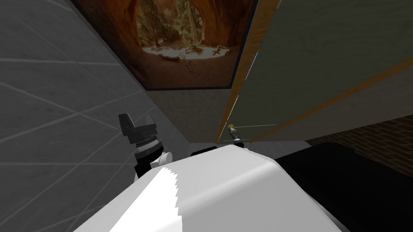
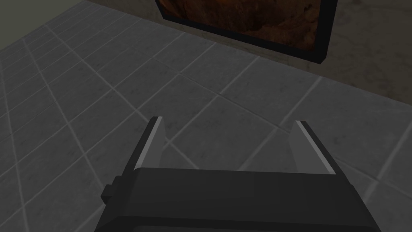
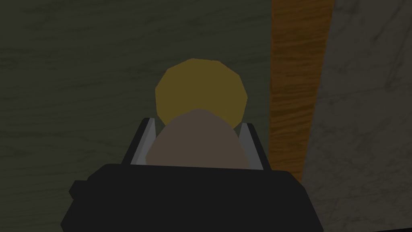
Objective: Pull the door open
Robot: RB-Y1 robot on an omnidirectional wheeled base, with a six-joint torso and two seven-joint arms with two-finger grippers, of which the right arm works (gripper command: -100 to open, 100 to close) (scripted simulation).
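Close ahead on my right, the dull grey-green door (image 1: 325,41) carries a rounded grey-brown knob (image 3: 197,145) on a yellow disc (image 3: 201,84), near an orange-brown wooden strip (image 3: 299,80). My right gripper (image 3: 197,123) reaches straight at the door and pinches the knob's sides. My left gripper (image 2: 229,121) hangs spread above the grey tiled floor (image 2: 100,100).

The rounded brownish knob (image 3: 197,143) fills the gap of the right claw (image 3: 197,123), with the dull green door panel (image 3: 80,80) close behind. The left claw (image 2: 229,123) has free room above the grey tiled floor (image 2: 100,100).
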